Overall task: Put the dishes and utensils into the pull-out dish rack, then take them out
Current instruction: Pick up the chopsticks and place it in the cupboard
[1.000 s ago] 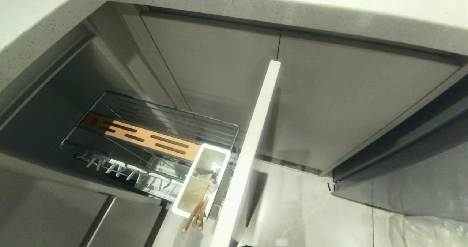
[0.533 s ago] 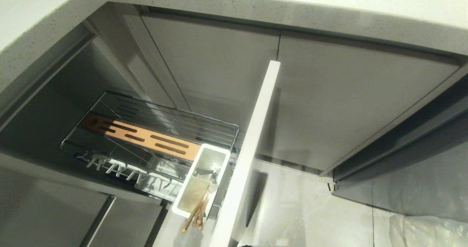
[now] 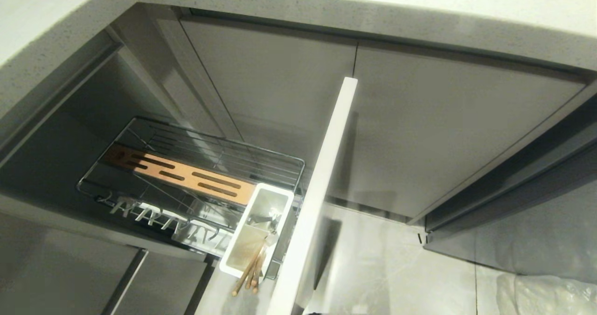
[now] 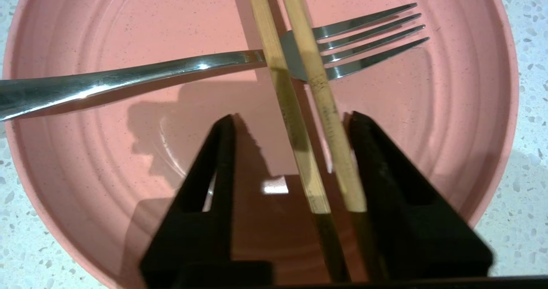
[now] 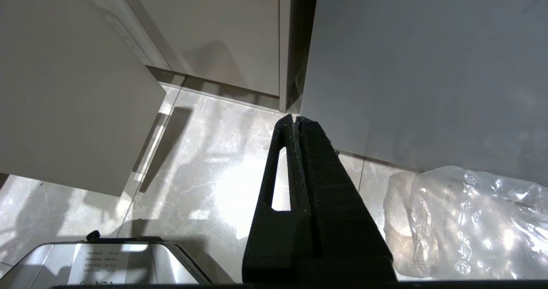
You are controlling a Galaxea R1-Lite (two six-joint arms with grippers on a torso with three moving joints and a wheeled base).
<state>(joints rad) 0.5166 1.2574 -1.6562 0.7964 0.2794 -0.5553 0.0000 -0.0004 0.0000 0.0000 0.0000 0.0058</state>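
Nothing shifted in head view against earlier frames: rack (image 3: 196, 175) pulled out at lower left, caddy (image 3: 254, 233) at its near end with wooden sticks poking out, front panel (image 3: 322, 184) edge-on through frame centre. No arm visible there.

Left wrist view: left claw (image 4: 291, 122) hanging over pink plate (image 4: 449, 122) on speckled counter (image 4: 531, 45). Jaws roughly half apart, straddling chopsticks (image 4: 295, 109); far stick looks close against one finger, other finger well clear. No firm grip evident yet.

Chopsticks running from top centre down between jaws, side by side, crossing over fork (image 4: 128, 72). Fork lying across upper half of plate, tines at upper right, handle off left edge.

Handling judgement: chopsticks light, stiff, thin, prone to rolling apart or scissoring under pinch; best pinched together mid-length, clear of fork. Fork light, rigid, slick, low on glaze. Plate heavier, brittle, smooth; best taken at rim.

Right claw (image 5: 295, 120) parked low over floor (image 5: 214, 152), fingers pressed together, empty, plastic bag (image 5: 471, 220) at lower right.
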